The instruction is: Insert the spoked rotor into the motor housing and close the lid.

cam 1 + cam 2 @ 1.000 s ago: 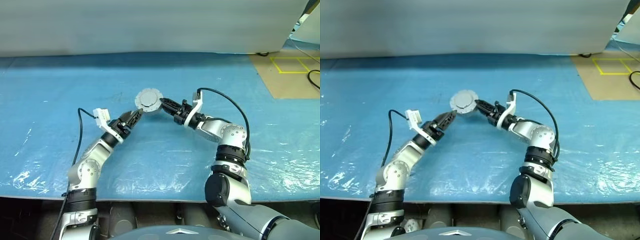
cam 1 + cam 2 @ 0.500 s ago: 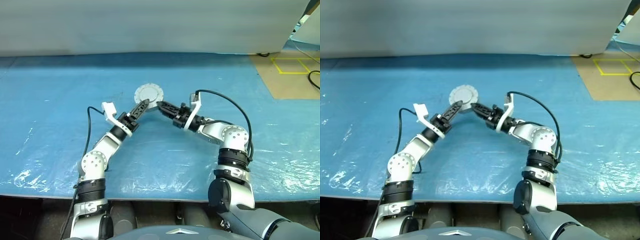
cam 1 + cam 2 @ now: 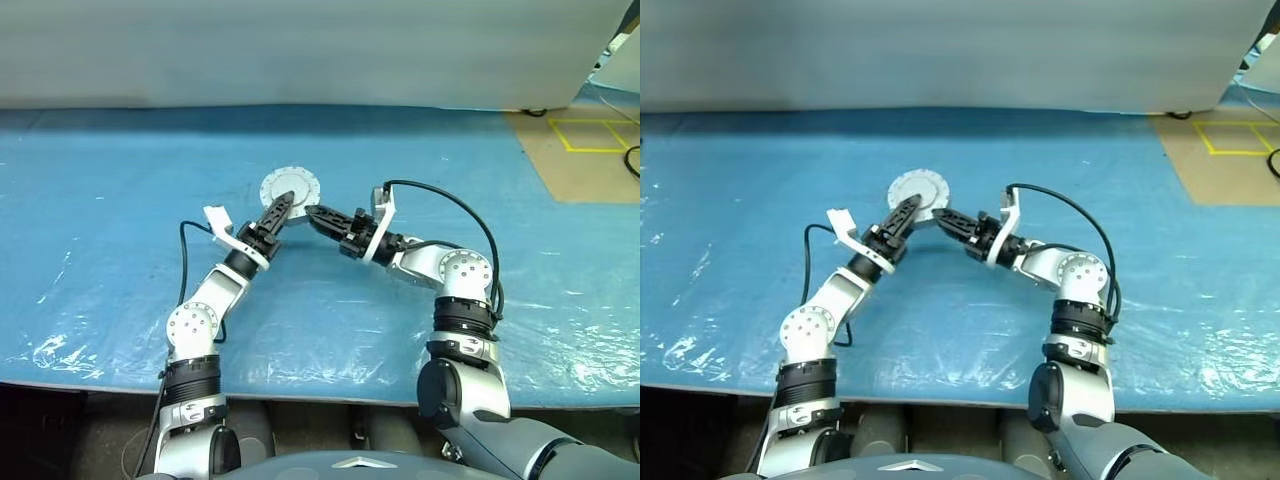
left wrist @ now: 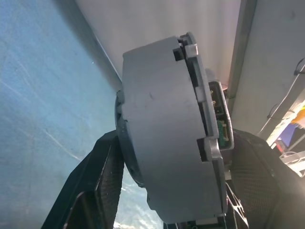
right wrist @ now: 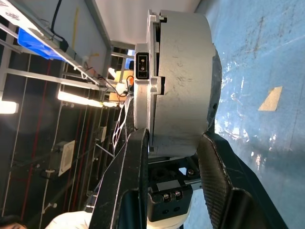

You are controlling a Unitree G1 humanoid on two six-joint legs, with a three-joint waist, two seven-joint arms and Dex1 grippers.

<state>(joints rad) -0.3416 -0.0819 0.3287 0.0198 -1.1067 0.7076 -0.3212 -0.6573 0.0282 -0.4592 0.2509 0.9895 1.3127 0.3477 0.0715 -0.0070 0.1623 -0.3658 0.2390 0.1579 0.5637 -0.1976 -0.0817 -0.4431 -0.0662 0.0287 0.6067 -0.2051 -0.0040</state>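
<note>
Above the blue plastic-covered table (image 3: pixel 120 180), one round grey metal motor housing (image 3: pixel 290 188) with its lid closed is held up between two grippers. One right gripper (image 3: pixel 312 213) clamps its rim, both black fingers (image 5: pixel 224 191) pressing it. One left gripper (image 3: pixel 281 207) straddles its opposite edge, fingers (image 4: pixel 102 181) at both faces.

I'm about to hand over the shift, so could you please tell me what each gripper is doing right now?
Left gripper: fingers either side of the closed motor housing, closing on it.
Right gripper: shut on the motor housing.
</note>
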